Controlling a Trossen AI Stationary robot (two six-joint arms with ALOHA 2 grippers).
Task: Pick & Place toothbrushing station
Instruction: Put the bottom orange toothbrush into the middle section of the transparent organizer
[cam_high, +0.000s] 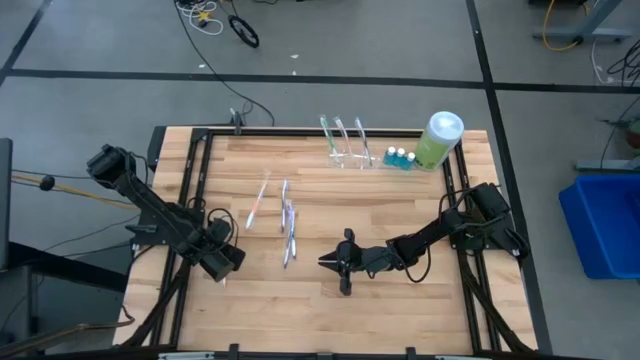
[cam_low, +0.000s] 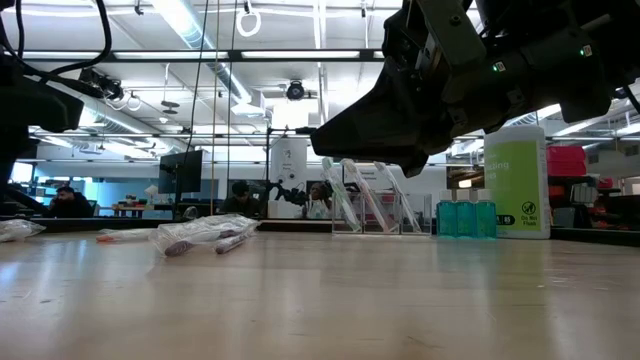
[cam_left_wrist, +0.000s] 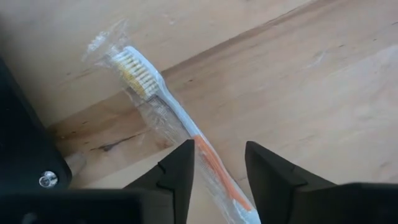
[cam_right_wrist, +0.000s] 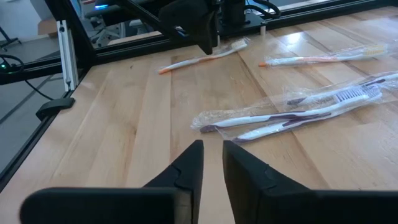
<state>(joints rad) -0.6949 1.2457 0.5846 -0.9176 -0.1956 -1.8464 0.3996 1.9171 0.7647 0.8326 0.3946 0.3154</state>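
Left hand, fingers apart and empty, straddles a wrapped toothbrush lying lengthwise between them – rack well apart (probably the right hand's reach, it being slightly parted, empty).

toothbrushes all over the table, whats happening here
Two robot arms are working over a wooden table. The left end effector hangs open over a wrapped orange-handled toothbrush near the table's left edge, fingers either side of its handle, not gripping it. The right end effector is empty, fingers slightly apart, facing a pile of wrapped purple toothbrushes mid-table. The clear toothbrush rack at the far edge holds a few brushes, beside small blue-capped bottles and a green bottle.
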